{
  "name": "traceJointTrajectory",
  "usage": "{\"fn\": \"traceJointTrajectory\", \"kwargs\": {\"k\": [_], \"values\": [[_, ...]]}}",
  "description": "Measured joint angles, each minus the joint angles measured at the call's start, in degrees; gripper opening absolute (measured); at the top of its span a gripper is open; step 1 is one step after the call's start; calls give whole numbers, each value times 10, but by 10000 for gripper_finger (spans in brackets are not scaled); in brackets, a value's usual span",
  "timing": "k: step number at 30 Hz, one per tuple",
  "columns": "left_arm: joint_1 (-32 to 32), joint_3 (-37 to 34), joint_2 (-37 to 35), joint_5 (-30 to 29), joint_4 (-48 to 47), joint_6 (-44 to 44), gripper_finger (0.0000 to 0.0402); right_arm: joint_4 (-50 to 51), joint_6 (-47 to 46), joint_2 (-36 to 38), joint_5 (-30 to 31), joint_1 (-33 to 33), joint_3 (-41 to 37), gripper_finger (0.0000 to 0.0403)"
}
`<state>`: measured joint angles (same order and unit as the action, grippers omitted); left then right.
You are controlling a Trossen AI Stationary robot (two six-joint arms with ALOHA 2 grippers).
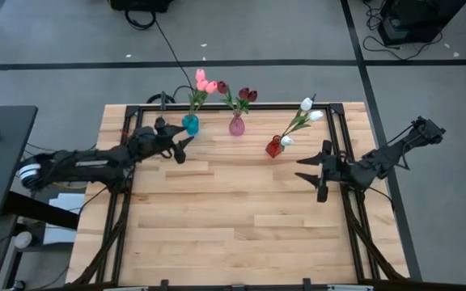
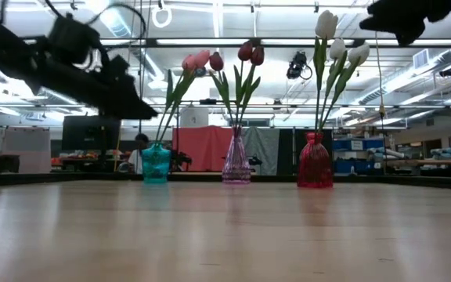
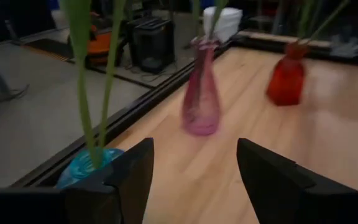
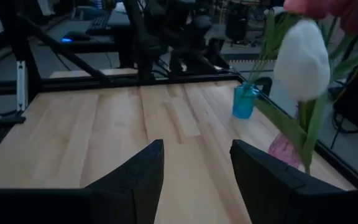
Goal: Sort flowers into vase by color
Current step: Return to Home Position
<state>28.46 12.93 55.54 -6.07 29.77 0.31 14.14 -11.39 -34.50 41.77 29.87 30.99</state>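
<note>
While both dark arms hang above the light wooden table (image 1: 233, 234), all the artificial tulips stand in three small glass vases in the upper middle of the high view. The pink tulips (image 1: 205, 82) are in the teal-blue glass vase (image 1: 190, 124), the dark maroon tulips (image 1: 245, 94) are in the pink glass vase (image 1: 237, 126), and the white tulips (image 1: 308, 111) are in the red glass vase (image 1: 274, 147). The left gripper (image 1: 186, 145) is just beside the teal-blue vase, a little below it in the frame, with its fingers spread and grasping nothing. The right gripper (image 1: 304, 167), at centre right and below the red vase, is also spread and empty.
</note>
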Motion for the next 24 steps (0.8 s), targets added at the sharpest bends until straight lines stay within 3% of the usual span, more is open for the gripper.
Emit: {"fn": "traceJointTrajectory", "kwargs": {"k": [6, 11, 17, 24], "values": [[-71, 0, -149, -45, -110, -6, 214, -45, 9, 93, -60, -54, -85, 193], [-139, 0, -242, -95, -165, -6, 194, -116, 9, 153, -157, -122, -162, 173], [-213, 0, -290, -122, -185, -5, 173, -225, -13, 180, -252, -206, -255, 147], [-305, 0, -310, -232, -223, 21, 160, -257, -35, 181, -320, -277, -286, 131]]}}
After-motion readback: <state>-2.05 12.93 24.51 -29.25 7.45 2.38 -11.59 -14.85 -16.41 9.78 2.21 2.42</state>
